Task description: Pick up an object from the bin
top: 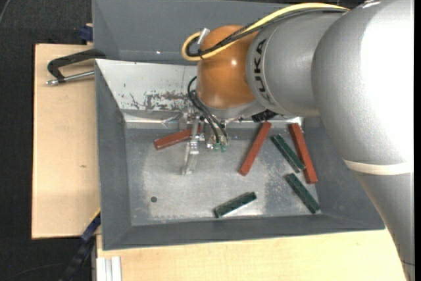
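Camera view: grey bin (112, 161), arm (329, 76) with orange cover (220, 76) reaching in. Gripper (193, 148) low over the bin floor; open or closed, cannot tell. Right of gripper: two red sticks (253, 149), three dark green sticks (235, 204), lying apart. Just left of gripper: short red stick (170, 139), contact unclear.
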Robot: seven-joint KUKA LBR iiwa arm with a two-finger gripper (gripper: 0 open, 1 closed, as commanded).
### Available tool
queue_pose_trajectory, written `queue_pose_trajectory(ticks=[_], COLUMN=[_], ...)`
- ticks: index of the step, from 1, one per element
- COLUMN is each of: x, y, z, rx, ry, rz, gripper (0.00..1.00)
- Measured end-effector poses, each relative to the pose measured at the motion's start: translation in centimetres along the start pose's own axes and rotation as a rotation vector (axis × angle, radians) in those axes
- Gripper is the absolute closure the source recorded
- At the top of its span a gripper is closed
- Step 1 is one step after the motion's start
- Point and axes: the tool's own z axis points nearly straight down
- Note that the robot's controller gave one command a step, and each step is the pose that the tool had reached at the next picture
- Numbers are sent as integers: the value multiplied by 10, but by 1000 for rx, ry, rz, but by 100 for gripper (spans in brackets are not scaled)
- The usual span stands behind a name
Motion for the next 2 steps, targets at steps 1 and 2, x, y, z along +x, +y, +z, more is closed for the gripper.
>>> queue_pose_trajectory(ticks=[1, 2], x=[-2, 6], y=[2, -15], z=[-5, -142], rx=[-4, -5], ry=[-8, -22], rz=[-2, -42], gripper=[100, 100])
